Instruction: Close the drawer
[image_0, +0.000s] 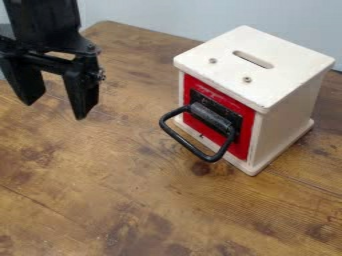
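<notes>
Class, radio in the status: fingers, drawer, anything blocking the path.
Gripper open, fingers empty, left of the box. Drawer ajar, black handle sticking out. Bare table between them, nothing blocking.

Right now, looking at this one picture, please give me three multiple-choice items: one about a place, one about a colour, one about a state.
1. Where does the gripper stand?
A. Left of the box, apart from it
B. On top of the box
C. Around the handle

2. What colour is the front of the box around the drawer?
A. Blue
B. Red
C. Green

3. In what state is the drawer?
A. Pushed fully in
B. Taken out and lying on the table
C. Pulled partly out

Answers: 1 A, bare table lies between gripper and box. 2 B, the front panel is red. 3 C, the drawer and its black handle stick out from the front.
</notes>
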